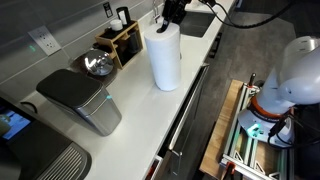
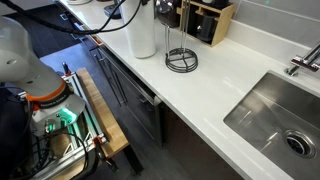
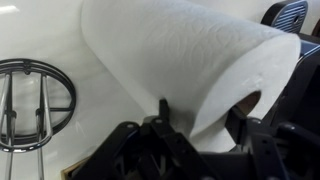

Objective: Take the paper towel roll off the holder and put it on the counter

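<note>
In an exterior view, the white robot base stands at the far left, on a wood-topped stand in front of the cabinets. To its right the paper towel roll stands upright on the white surface. It is off the holder, which sits just to the right of the roll with a small gap between them. The holder's thin wire rods rise from its round, dark-rimmed base. Behind and to the right of it, a wooden box holding dark bottles stands against the wall. Further right come the inset steel sink and the faucet.

In the wrist view the holder is again at the left and the roll fills the middle. The hand is at the top end of the roll, closed about halfway on its wall. One finger presses the outer paper, and the other sits at the hollow core.
</note>
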`<state>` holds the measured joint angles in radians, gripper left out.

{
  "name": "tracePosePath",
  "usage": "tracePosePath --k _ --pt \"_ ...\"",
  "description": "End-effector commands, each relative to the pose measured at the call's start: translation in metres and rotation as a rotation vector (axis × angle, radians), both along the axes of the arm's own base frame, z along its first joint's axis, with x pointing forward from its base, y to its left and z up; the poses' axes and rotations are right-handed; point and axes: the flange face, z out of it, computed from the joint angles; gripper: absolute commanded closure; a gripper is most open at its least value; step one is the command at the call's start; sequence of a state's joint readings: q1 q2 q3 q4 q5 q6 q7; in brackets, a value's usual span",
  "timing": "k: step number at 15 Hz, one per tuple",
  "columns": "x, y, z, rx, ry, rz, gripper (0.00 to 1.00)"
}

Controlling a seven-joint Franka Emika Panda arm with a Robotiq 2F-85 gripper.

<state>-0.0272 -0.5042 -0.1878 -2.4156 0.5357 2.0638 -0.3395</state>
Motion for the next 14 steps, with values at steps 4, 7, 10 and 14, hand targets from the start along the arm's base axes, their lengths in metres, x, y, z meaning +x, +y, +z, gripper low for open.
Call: tracePosePath --k 4,7,10,14 --pt "-0.010 0.003 0.031 -0.002 -0.051 -0.018 0.00" --pt "-0.017 -0.002 0.062 -0.003 -0.088 -0.011 0.00" --pt "-0.029 -0.007 0.098 -0.095 -0.090 -0.009 0.00" --pt "-0.054 -0.012 0.146 -0.275 -0.076 0.080 0.00"
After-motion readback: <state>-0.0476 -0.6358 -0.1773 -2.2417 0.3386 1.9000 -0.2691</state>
